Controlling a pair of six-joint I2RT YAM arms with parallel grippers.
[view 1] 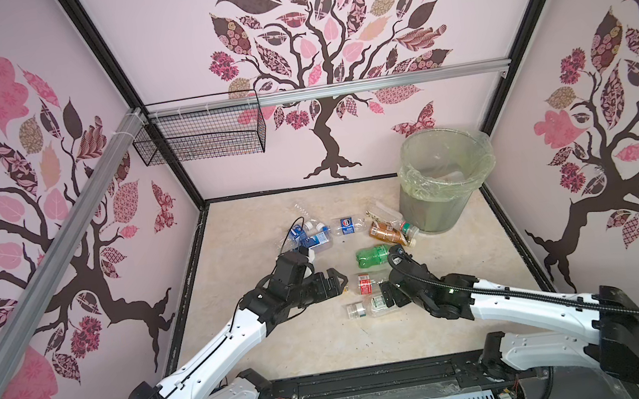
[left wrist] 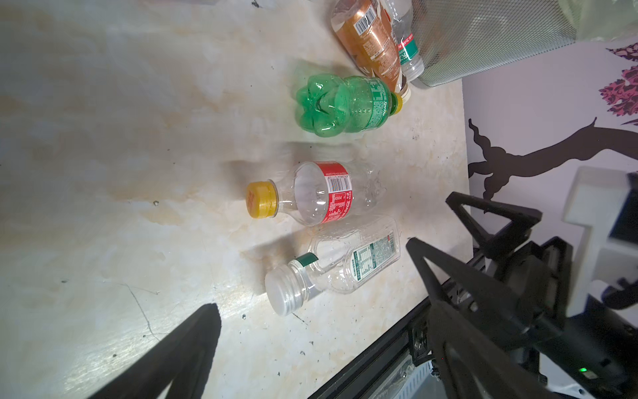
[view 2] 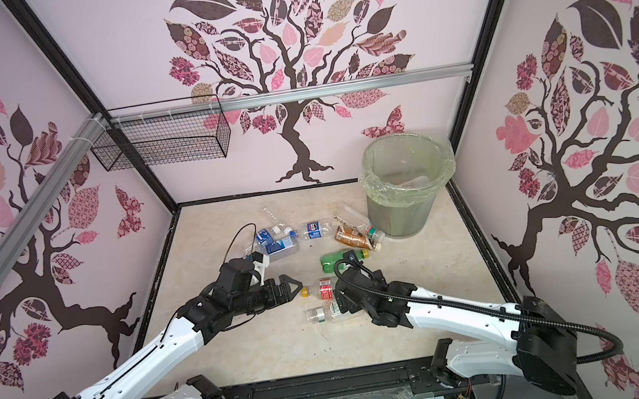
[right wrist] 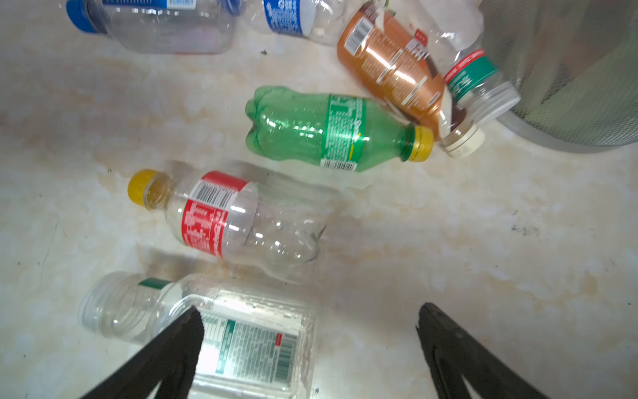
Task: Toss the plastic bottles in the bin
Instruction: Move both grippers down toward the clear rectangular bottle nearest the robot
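Marbled tabletop point(view 1: 287, 351); 2 arms stretched inward, low; left tool point(view 1: 337, 280) apart, empty; right tool point(right wrist: 309, 323) apart above clear bottle point(right wrist: 255, 349).

Bright even light; soft shadows; top views bent at edges; right wrist view blurred.

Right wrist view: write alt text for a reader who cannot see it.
Plastic bottles lie on their sides on a pale marbled table: a green bottle, a red-labelled bottle, and a brown-labelled bottle near the mesh bin. The open right end effector holds nothing, one finger in front of a clear flat-sided bottle.
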